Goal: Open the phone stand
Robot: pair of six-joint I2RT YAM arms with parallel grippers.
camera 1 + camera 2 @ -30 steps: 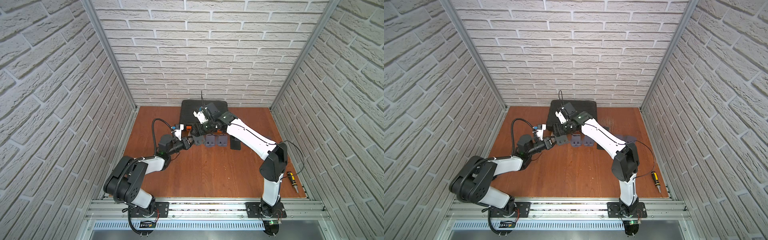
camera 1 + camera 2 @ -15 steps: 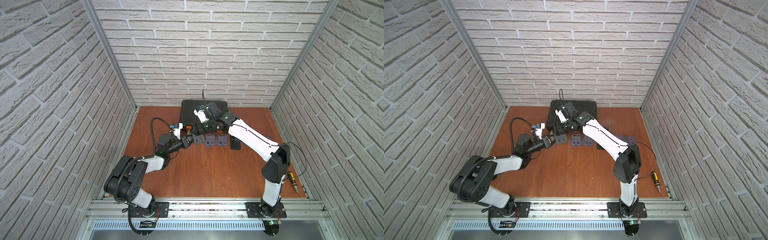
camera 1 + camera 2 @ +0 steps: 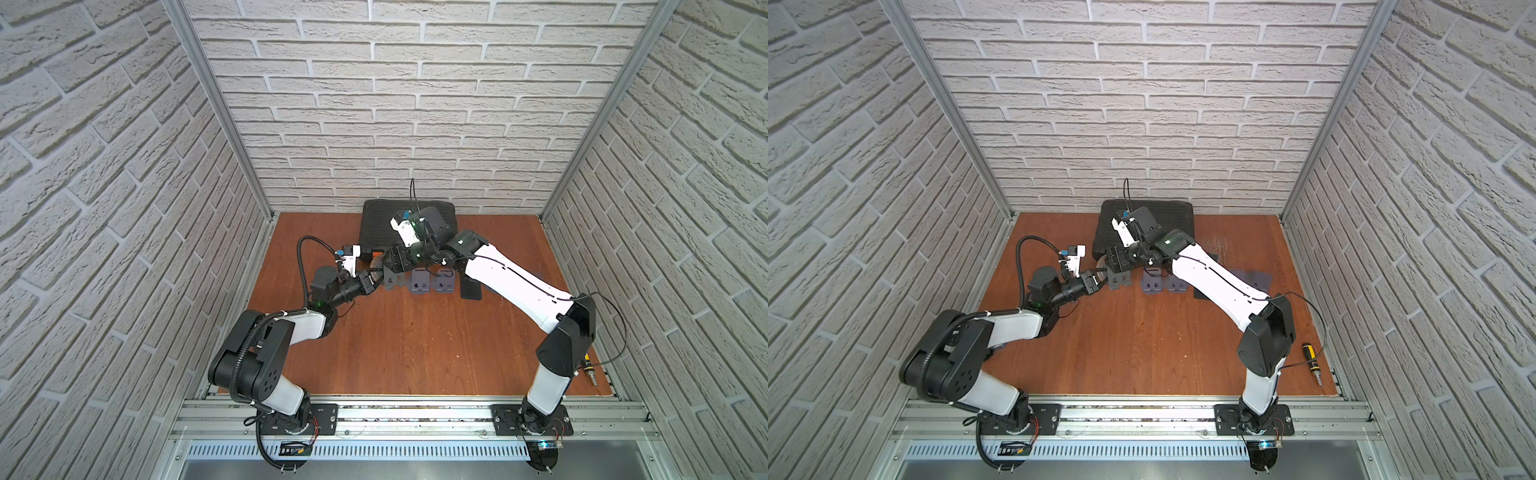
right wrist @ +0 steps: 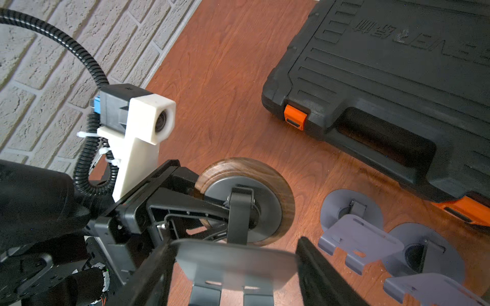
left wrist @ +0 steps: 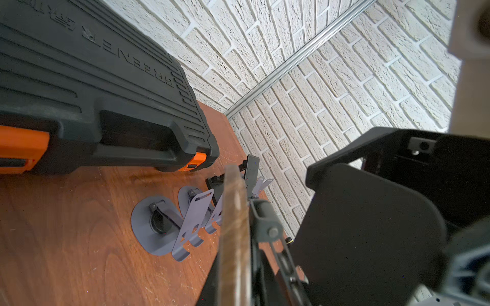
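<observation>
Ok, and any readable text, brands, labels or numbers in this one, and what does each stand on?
"GREENE": embossed on the black tool case, left wrist view; whatever follows those letters is unclear.
Embossed characters on the same case, right wrist view: too blurred to read.
Small sticker low in a top view: too small to read.
Nothing else legible.

The lid of the black tool case [image 5: 106, 87] bears raised lettering reading "GREENE…", the rest unclear.
</observation>
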